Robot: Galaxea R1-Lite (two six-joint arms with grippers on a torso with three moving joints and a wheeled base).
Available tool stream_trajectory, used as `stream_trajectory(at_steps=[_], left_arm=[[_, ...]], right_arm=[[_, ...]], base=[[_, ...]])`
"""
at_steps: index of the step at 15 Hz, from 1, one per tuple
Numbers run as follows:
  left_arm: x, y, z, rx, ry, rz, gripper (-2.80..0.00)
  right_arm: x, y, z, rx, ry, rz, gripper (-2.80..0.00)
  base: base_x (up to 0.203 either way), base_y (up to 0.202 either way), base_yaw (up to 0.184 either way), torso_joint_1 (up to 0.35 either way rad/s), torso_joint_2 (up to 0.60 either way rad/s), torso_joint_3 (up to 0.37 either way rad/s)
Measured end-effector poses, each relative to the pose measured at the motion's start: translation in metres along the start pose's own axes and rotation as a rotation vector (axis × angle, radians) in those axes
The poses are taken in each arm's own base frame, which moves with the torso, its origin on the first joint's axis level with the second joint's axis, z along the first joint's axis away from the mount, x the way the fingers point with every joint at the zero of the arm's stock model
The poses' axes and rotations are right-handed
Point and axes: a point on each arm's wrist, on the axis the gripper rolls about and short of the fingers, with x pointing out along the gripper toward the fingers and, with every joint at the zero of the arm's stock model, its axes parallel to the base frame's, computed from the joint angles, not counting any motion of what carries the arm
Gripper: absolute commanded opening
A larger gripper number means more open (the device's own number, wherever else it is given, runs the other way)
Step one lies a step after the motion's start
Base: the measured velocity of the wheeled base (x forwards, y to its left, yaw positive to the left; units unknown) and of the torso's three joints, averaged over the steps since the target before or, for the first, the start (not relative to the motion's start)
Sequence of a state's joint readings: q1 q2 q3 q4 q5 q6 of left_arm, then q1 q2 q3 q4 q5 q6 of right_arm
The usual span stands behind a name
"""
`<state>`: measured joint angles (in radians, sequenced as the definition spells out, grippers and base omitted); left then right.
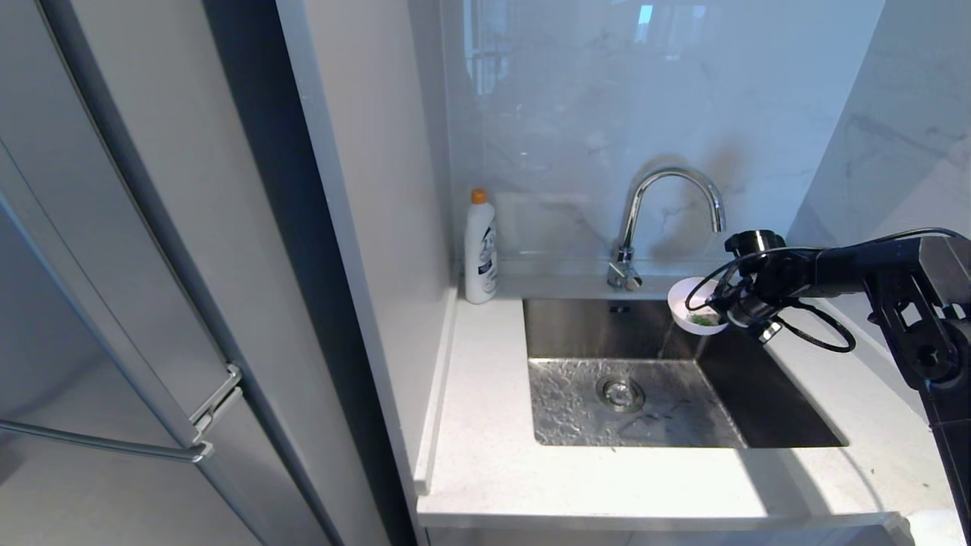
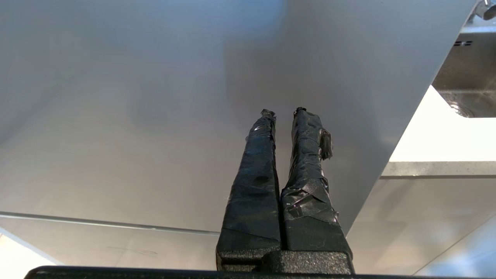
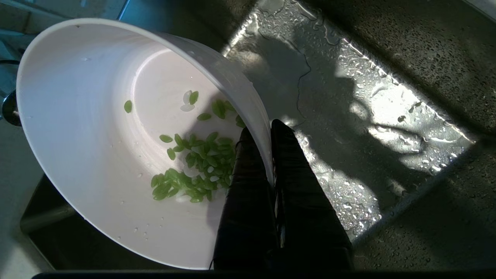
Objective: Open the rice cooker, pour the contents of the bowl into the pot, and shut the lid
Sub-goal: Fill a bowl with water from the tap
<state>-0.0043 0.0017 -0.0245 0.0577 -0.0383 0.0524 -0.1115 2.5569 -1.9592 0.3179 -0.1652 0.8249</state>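
Observation:
A white bowl (image 1: 683,299) hangs tilted over the right back part of the steel sink (image 1: 607,326), below the tap. My right gripper (image 1: 721,311) reaches in from the right and is shut on its rim. In the right wrist view one finger is inside the bowl (image 3: 97,135) and one outside, so the right gripper (image 3: 262,128) pinches the wall. Wet green grains (image 3: 193,166) lie low in the bowl. My left gripper (image 2: 284,112) is shut on nothing, parked in front of a grey cabinet face. The rice cooker, its pot and its lid are out of view.
A chrome faucet (image 1: 671,178) arches over the wet sink floor (image 3: 368,116). A white bottle with an orange cap (image 1: 480,250) stands at the back left of the white counter (image 1: 485,455). A tall grey fridge with a bar handle (image 1: 216,402) fills the left.

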Motion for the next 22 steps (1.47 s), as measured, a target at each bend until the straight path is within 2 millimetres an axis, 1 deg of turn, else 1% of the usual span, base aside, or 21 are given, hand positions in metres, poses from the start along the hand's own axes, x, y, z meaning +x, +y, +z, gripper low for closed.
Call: stream_trajectory(at_steps=[3, 5, 8, 10, 22], left_arm=[[0.000, 0.000, 0.000, -0.001, -0.001, 0.000, -2.80], [0.000, 0.000, 0.000, -0.003, -0.002, 0.001, -2.80], [0.000, 0.000, 0.001, -0.005, -0.007, 0.001, -2.80], [0.000, 0.000, 0.000, -0.006, -0.005, 0.003, -2.80], [0.000, 0.000, 0.000, -0.014, 0.001, 0.007, -2.80]], right_arm=[[0.002, 0.000, 0.000, 0.020, 0.001, 0.001, -2.80], [0.002, -0.001, 0.001, 0.067, -0.006, -0.002, -2.80], [0.006, -0.009, 0.011, 0.097, -0.029, -0.006, -2.80], [0.006, -0.012, 0.014, 0.102, -0.033, -0.011, -2.80], [0.007, -0.010, 0.011, 0.099, -0.034, -0.003, -2.80]], base=[[0.000, 0.000, 0.000, 0.000, 0.00, 0.000], [0.000, 0.000, 0.000, 0.000, 0.00, 0.000], [0.000, 0.000, 0.000, 0.000, 0.00, 0.000], [0.000, 0.000, 0.000, 0.000, 0.00, 0.000], [0.006, 0.000, 0.000, 0.000, 0.00, 0.000]])
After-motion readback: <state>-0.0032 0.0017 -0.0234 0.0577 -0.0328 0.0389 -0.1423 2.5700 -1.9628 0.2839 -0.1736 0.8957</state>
